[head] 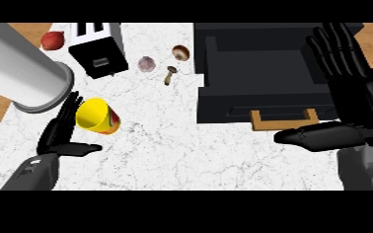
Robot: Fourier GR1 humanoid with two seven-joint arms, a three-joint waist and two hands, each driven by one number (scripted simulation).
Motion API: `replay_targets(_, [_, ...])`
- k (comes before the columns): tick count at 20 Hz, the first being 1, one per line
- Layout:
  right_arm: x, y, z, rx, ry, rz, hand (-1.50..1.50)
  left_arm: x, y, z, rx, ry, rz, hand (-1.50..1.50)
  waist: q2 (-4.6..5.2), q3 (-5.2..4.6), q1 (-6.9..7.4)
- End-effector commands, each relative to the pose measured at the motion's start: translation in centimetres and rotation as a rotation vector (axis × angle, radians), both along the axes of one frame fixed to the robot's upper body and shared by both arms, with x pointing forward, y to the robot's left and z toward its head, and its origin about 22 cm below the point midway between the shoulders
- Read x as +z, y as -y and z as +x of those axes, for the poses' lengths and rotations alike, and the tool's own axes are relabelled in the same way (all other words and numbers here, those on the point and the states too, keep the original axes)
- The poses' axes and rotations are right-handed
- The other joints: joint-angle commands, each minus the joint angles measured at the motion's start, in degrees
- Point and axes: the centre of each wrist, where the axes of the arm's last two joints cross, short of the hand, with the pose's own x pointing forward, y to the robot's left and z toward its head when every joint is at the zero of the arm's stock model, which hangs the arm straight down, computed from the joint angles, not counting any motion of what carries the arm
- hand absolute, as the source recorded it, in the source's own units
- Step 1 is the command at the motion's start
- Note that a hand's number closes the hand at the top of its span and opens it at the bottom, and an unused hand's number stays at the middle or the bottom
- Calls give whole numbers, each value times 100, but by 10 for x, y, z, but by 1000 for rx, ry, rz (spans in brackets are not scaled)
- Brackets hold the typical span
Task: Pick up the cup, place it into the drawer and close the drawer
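A yellow cup with a red and green side stands upright on the white marble counter at the left, its mouth facing up. My left hand is just left of it, fingers straight and thumb spread below the cup, close to its rim but not curled round it. A black drawer with a wooden handle stands open at the right. My right hand is raised at the right edge, fingers straight over the drawer's right side, thumb pointing left near the handle.
A large grey cylinder stands at the far left. A black toaster stands at the back, with a red onion beside it. A garlic bulb and two mushrooms lie between toaster and drawer.
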Motion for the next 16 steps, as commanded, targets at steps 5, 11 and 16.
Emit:
replay_targets(5, [4,3,0,22,3,1,-150,-13,22,-2,-15,91,-44,-150,21,-9,-66])
replay_targets(11, [0,8,4,10,-5,-24,-150,-3,1,0,-40,106,-49,-150,45,-15,-83])
replay_targets(16, [3,-2,-1,9,11,0,-150,4,23,22,-83,105,-94,-150,41,-14,-118])
